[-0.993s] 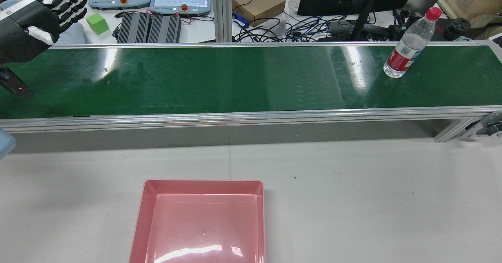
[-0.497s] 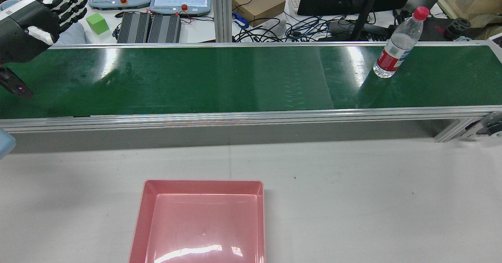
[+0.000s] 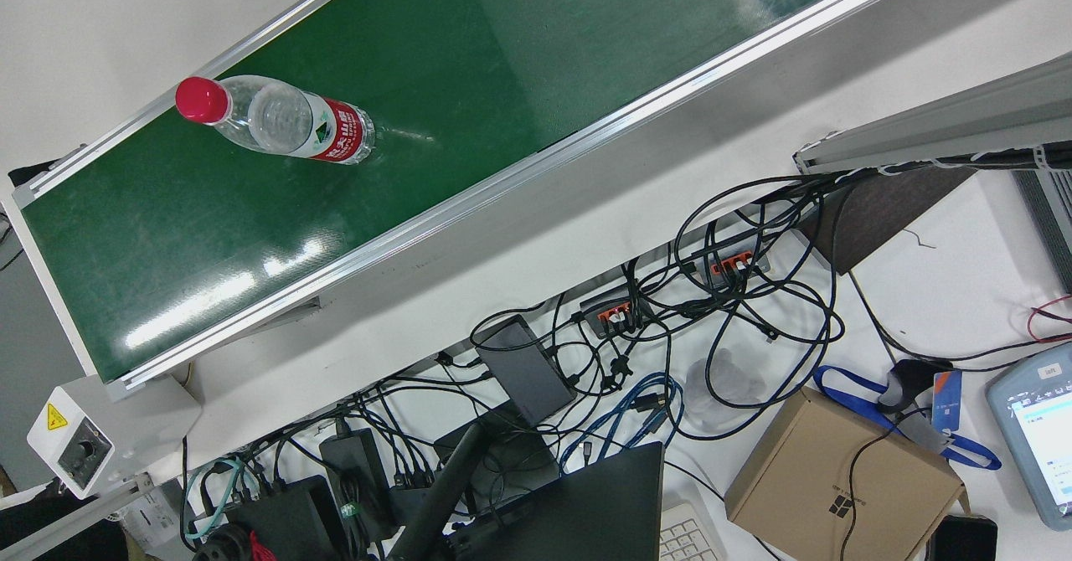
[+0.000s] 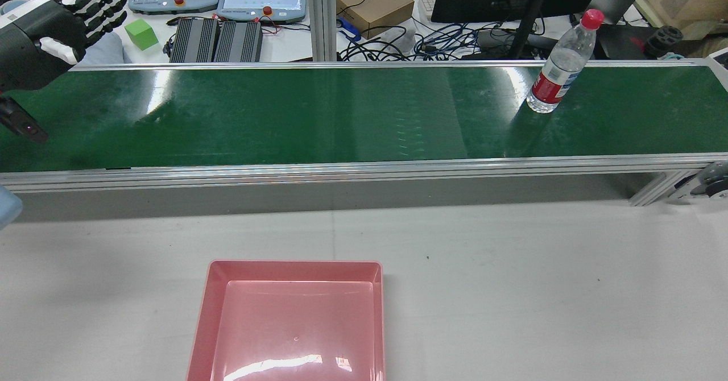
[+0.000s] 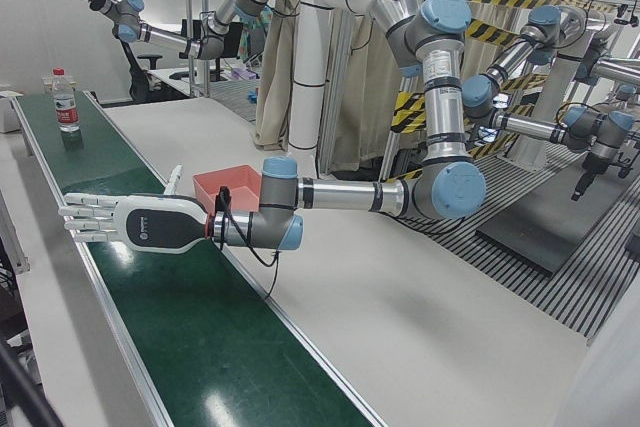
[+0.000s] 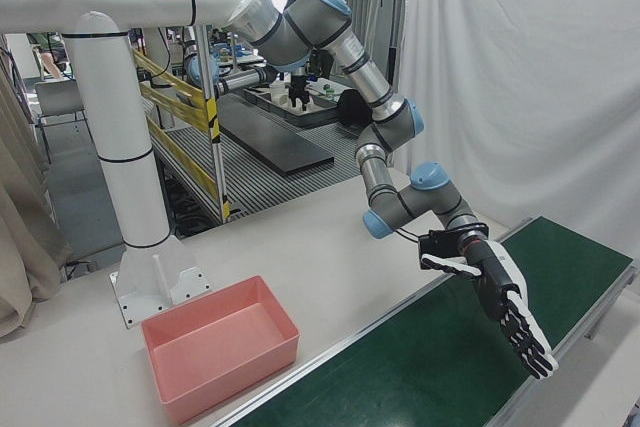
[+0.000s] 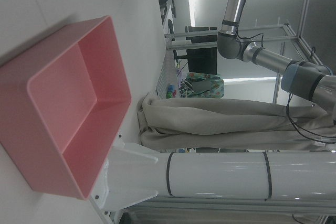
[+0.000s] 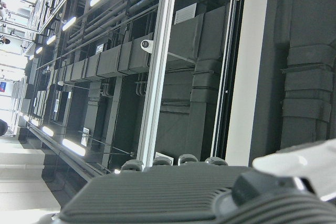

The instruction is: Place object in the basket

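Red-capped bottle [image 4: 556, 62], green belt [image 4: 318, 114], pink basket [image 4: 290, 321]

From high behind the arms we look forward and down over the pink basket [image 4: 290, 318] to the green belt [image 4: 318, 114], while our front camera hangs close above the belt's [image 3: 469, 59] far end and the cable-strewn desk. Our two corner cameras stand back and take in the whole station from opposite front corners, both catching the basket [image 5: 228, 184] [image 6: 220, 345] and the belt [image 5: 200, 337] [image 6: 470, 367]. The left hand's camera, lying on its side, looks down on the basket [image 7: 63, 114] from near, and the right hand's points up at the ceiling ducts [image 8: 173, 66].
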Robot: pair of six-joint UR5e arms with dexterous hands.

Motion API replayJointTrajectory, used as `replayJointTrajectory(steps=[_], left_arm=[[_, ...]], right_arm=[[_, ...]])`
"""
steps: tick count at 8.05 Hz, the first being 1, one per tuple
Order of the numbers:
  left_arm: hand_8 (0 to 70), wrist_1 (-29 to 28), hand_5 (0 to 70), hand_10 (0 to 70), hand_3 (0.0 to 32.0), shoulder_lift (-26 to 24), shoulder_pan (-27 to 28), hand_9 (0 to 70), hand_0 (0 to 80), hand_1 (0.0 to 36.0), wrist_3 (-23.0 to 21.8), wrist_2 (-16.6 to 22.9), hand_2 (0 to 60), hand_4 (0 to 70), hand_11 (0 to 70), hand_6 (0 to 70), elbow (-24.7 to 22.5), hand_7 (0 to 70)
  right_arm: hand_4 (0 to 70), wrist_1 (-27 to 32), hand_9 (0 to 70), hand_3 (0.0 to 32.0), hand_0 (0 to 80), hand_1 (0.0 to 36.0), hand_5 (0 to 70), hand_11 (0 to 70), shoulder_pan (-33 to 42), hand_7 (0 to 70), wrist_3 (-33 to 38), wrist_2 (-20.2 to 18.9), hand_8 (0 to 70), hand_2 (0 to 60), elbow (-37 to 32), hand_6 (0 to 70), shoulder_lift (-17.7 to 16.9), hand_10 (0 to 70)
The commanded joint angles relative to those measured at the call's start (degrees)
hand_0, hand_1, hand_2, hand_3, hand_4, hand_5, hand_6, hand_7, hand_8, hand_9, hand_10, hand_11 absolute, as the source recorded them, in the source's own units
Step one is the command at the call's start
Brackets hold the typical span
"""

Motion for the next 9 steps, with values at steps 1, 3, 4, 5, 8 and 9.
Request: replayJointTrajectory(steps=[1,3,4,5,8,9], left_arm=[[0.8,0.0,6.4,0.9,0.8,0.1,0.0,0.1,49.0,0.0,0.0,0.0,0.0,1.1,2.2,0.0,0.0,0.0],[0.0,0.0,6.2,0.0,1.4,0.0,0.0,0.0,48.4,0.0,0.0,0.0,0.0,0.0,0.8,0.0,0.0,0.0],[0.0,0.0,6.2,0.0,1.6,0.1,0.1,0.0,48.4,0.0,0.1,-0.1,0.0,0.0,0.6,0.0,0.0,0.0],[0.0,0.0,5.8,0.0,1.8,0.1,0.3,0.0,48.6,0.1,0.2,-0.1,0.0,0.0,0.7,0.0,0.1,0.0],[0.0,0.0,5.7,0.0,2.0,0.1,0.3,0.0,48.6,0.2,0.2,-0.1,0.0,0.0,0.9,0.0,0.1,0.0],[0.0,0.2,5.5,0.1,2.2,0.1,0.3,0.0,48.7,0.4,0.2,-0.1,0.0,0.0,1.1,0.0,0.2,0.0]], right_arm=[[0.0,0.0,0.0,0.0,0.0,0.0,0.0,0.0,0.0,0.0,0.0,0.0,0.0,0.0,0.0,0.0,0.0,0.0],[0.0,0.0,0.0,0.0,0.0,0.0,0.0,0.0,0.0,0.0,0.0,0.0,0.0,0.0,0.0,0.0,0.0,0.0],[0.0,0.0,0.0,0.0,0.0,0.0,0.0,0.0,0.0,0.0,0.0,0.0,0.0,0.0,0.0,0.0,0.0,0.0],[0.0,0.0,0.0,0.0,0.0,0.0,0.0,0.0,0.0,0.0,0.0,0.0,0.0,0.0,0.0,0.0,0.0,0.0],[0.0,0.0,0.0,0.0,0.0,0.0,0.0,0.0,0.0,0.0,0.0,0.0,0.0,0.0,0.0,0.0,0.0,0.0],[0.0,0.0,0.0,0.0,0.0,0.0,0.0,0.0,0.0,0.0,0.0,0.0,0.0,0.0,-0.1,0.0,0.0,0.0]])
